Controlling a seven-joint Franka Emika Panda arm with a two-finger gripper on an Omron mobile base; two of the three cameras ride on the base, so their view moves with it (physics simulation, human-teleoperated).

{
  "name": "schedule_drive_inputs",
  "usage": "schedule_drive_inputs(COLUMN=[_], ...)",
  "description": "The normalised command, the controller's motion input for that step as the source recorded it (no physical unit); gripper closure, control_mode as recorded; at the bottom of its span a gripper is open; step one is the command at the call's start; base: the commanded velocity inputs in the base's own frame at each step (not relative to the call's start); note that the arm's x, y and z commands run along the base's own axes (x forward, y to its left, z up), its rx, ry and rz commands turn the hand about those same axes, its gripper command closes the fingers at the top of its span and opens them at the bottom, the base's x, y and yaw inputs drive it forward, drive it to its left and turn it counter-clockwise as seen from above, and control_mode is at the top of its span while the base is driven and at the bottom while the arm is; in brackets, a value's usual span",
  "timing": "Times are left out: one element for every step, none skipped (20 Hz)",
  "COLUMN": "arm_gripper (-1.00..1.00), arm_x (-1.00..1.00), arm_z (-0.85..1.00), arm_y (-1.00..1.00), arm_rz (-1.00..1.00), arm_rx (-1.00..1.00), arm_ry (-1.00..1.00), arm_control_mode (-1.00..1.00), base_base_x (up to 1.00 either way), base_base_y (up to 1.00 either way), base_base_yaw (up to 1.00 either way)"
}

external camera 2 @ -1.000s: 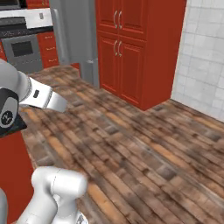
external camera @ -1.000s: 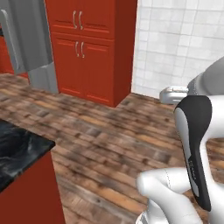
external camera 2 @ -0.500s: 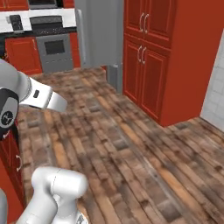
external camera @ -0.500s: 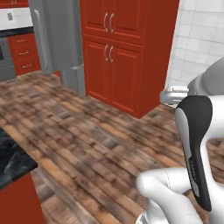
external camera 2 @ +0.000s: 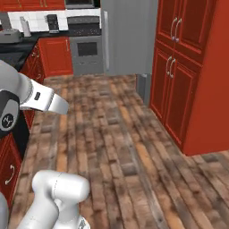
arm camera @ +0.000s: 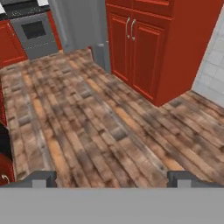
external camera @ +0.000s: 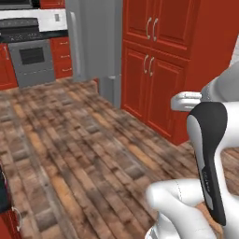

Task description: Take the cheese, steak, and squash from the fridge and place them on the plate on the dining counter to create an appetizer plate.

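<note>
A: What takes up most of the room ahead?

B: A wood-plank floor point(external camera: 79, 140) in mixed brown and orange boards, running from the robot's base to the far wall. On it, to the right, stands a tall red cabinet point(external camera: 172, 60) with paired doors above and below, each with slim silver handles.

A: And the fridge?

B: The fridge point(external camera: 95, 42) is the tall grey-silver block just left of the red cabinet, touching it or nearly so, against the back wall. Its door looks open from here. In the right base view the fridge point(external camera 2: 127, 36) sits at top centre, with the red cabinet point(external camera 2: 188, 67) to its right.

A: Anything beside the fridge on the other side?

B: A steel oven range point(external camera: 31, 60) with a dark window, flanked by low red cabinets. In the right base view a black worktop point(external camera 2: 15, 51) runs along the left edge with small appliances at its far end, too small to name.

A: Where is the arm?

B: Folded close to the base. Its white and dark links fill the lower right of the left base view.

A: And the hand?

B: In the hand view the gripper point(arm camera: 112, 178) points down at the bare floor, its two dark fingertips point(arm camera: 41, 178) spread as wide as they go, with nothing between them. The cheese, steak and squash can't be made out.
</note>
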Motion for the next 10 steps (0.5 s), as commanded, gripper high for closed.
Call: schedule_drive_inputs(arm_gripper=[-1.00, -1.00, -1.00, -1.00, -1.00, -1.00, -1.00, -1.00, -1.00, -1.00], arm_x=[0.00, 0.00, 0.00, 0.00, 0.00, 0.00, 0.00, 0.00, 0.00, 0.00], arm_z=[0.00, 0.00, 0.00, 0.00, 0.00, 0.00, 0.00, 0.00, 0.00, 0.00], arm_y=[0.00, 0.00, 0.00, 0.00, 0.00, 0.00, 0.00, 0.00, 0.00, 0.00], arm_rz=[0.00, 0.00, 0.00, 0.00, 0.00, 0.00, 0.00, 0.00, 0.00, 0.00], arm_rx=[0.00, 0.00, 0.00, 0.00, 0.00, 0.00, 0.00, 0.00, 0.00, 0.00], arm_ry=[0.00, 0.00, 0.00, 0.00, 0.00, 0.00, 0.00, 0.00, 0.00, 0.00], arm_control_mode=[1.00, 1.00, 1.00, 1.00, 1.00, 1.00, 1.00, 1.00, 1.00, 1.00], base_base_x=[1.00, 1.00, 1.00, 1.00, 1.00, 1.00, 1.00, 1.00, 1.00, 1.00], base_base_y=[-0.46, -0.46, -0.44, -0.44, -0.43, -0.40, -0.38, -0.38, -0.39, -0.39], base_base_yaw=[0.43, 0.42, 0.41, 0.41, 0.40, 0.39, 0.38, 0.37, 0.36, 0.35])
